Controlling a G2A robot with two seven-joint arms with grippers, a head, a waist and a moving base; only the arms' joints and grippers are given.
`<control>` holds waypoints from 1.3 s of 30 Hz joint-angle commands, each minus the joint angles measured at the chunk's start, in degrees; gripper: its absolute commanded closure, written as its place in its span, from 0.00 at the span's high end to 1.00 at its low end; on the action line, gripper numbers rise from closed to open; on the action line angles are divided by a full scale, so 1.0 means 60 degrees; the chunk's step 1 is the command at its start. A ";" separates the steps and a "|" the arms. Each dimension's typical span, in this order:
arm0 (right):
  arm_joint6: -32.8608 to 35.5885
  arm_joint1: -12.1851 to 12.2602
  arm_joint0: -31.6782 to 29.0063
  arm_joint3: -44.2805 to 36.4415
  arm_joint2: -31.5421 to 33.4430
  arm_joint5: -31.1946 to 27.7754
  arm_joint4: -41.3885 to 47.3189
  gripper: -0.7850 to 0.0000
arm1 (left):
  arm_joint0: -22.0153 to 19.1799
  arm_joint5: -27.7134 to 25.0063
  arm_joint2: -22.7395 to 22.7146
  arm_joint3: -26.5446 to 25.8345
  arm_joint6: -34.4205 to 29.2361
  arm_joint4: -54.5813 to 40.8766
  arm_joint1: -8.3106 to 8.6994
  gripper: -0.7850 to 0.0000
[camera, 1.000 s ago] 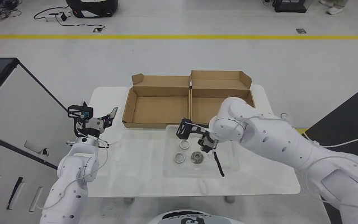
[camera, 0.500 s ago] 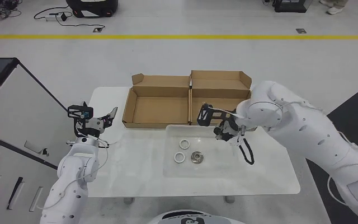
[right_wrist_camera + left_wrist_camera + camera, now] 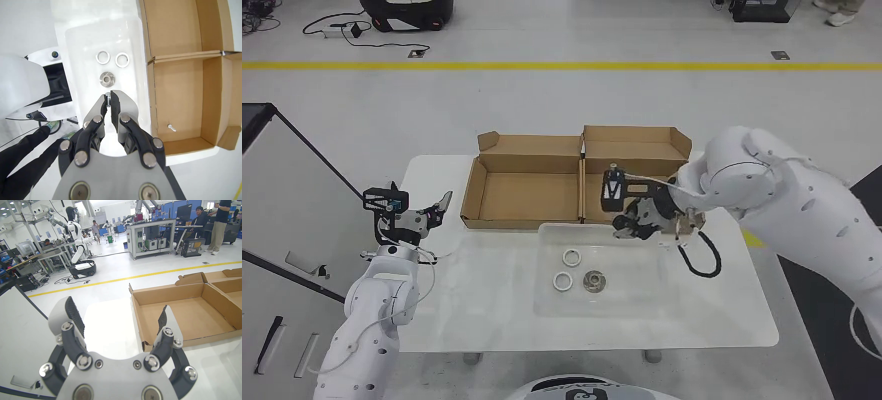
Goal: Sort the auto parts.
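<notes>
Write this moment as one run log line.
right pincer: shut on held bolt, over tray | left pincer: open, empty | tray: rings, hub | box: boxed bolt

A white tabletop (image 3: pixel 492 300) is lying under the left claw (image 3: pixel 117 303), and a pale grey, glossy floor (image 3: pixel 662 100) is spreading out around it. On the claw's left, a white slanted panel (image 3: pixel 17 323) is standing just off the tabletop's edge. Ahead of the claw a yellow line (image 3: pixel 132 277) is running straight across the floor. Well beyond it a metal-framed cabinet (image 3: pixel 131 241) is standing, with a black monitor (image 3: pixel 184 211) and blue partitions (image 3: pixel 167 214) rising behind. Farther off, desks (image 3: pixel 24 247) with screens are crowding the hall, a green bin (image 3: pixel 109 239) is standing among them, and a black cable (image 3: pixel 62 279) is trailing over the floor. Bright, even light is filling the room.
</notes>
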 commanded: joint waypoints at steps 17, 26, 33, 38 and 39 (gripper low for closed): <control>-0.3984 -0.0285 0.2175 0.2454 -0.2533 -0.3983 0.1997 0.00 | 0.0000 0.0000 0.0000 0.0000 0.0000 0.0000 0.0000 1.00; -0.4404 -0.0399 0.2236 0.2315 -0.2260 -0.4378 0.3674 0.00 | 0.0000 0.0000 0.0000 0.0000 0.0000 0.0000 0.0000 1.00; -0.4381 -0.0574 0.1510 0.1801 -0.0973 -0.4378 0.4497 0.00 | 0.0000 0.0000 0.0000 0.0000 0.0000 0.0000 0.0000 1.00; -0.4380 -0.0754 0.0796 0.1265 0.0033 -0.4378 0.4768 0.00 | 0.0000 0.0000 0.0000 0.0000 0.0000 0.0000 0.0000 1.00; -0.4380 -0.0795 0.0649 0.1138 0.0245 -0.4378 0.4836 0.00 | 0.0000 0.0000 0.0000 0.0000 0.0000 0.0000 0.0000 1.00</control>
